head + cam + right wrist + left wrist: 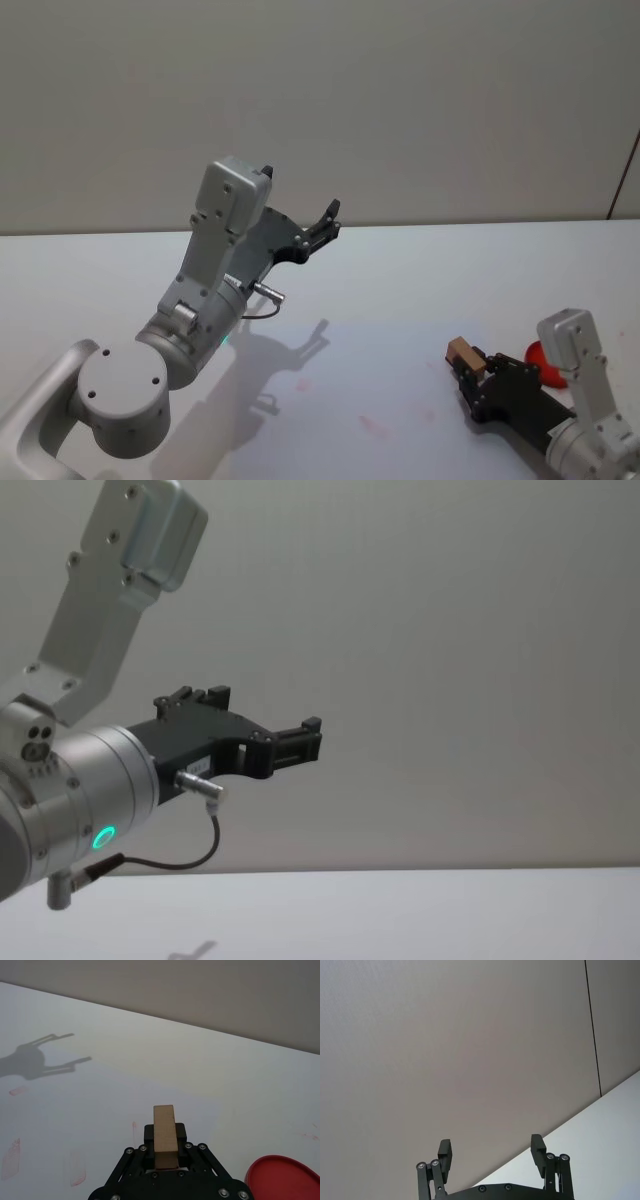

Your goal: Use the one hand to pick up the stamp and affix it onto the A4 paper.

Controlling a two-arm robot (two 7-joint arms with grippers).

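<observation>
My left claw hangs spread and raised, presumably parked clear, while the right claw pinches the stamp low over the table, likely poised to press, just beside the half-hidden red pad; I can't make out the paper or the stamp's face.

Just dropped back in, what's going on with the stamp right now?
The right gripper is shut on the wooden stamp, holding it low over the white surface, next to a red disc. Faint red marks lie on that surface farther out. I cannot tell where the paper ends and the table begins. The left gripper is raised in the air, open and holding nothing.
</observation>
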